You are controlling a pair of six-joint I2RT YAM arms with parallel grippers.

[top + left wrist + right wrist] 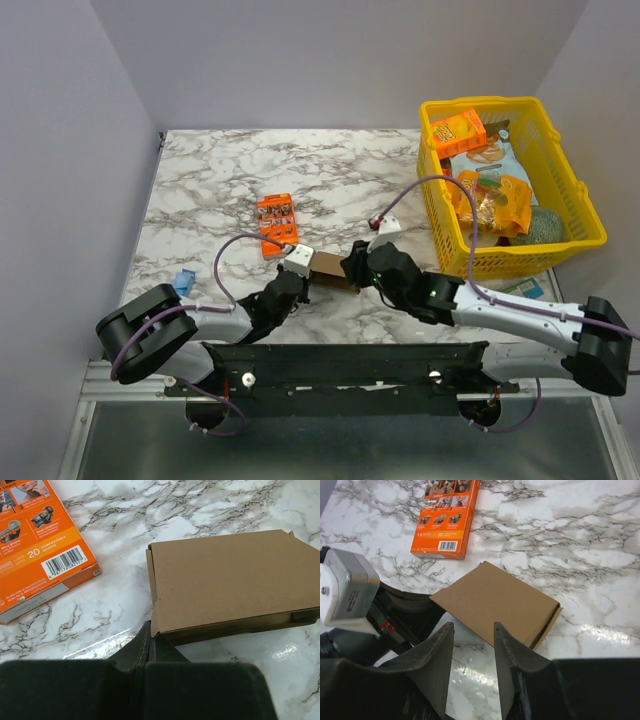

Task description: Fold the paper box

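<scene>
The paper box (330, 270) was lying flat on the desk (200, 180), about halfway along the near edge, right between the two arms. Its long axis ran left to right, roughly parallel to that edge, so one short end pointed at each claw.

The left gripper (146, 636) had its fingers pressed tight together with nothing in them, tip nudged up against a corner of the box's left end. My guess is it was acting as a backstop so the box couldn't slide.

The right gripper (472, 647) was spread and empty, with the box's other end just past its fingertips. It looked lined up to push or tuck that end.

The box seemed mostly closed up, though one long side seam gaped a little. The orange printed box (277, 225) lay just behind it and the yellow basket (520, 262) sat at the right edge, both out of the way.
</scene>
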